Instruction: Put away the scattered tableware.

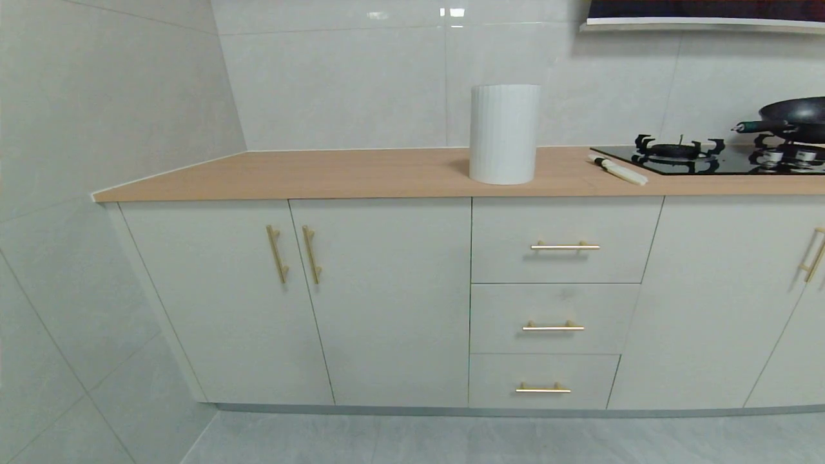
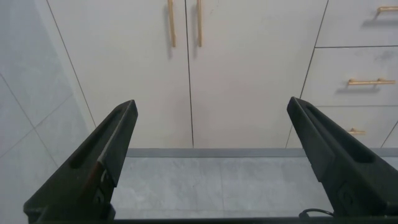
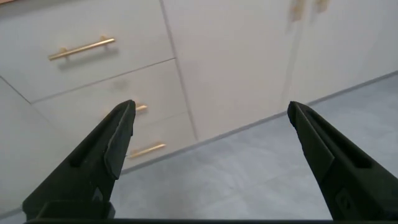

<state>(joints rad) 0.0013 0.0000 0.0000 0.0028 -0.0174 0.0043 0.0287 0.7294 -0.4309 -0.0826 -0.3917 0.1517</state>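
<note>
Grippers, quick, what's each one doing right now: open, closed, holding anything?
Left gripper: open, holding nothing.
Right gripper: open, holding nothing.

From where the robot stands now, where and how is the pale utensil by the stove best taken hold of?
Probably at mid-length, from straight above. The pale utensil lies flat on the counter, long and thin, slanting beside the hob, so the jaws should close across its narrow width. The right gripper, open, is on the nearer side.
</note>
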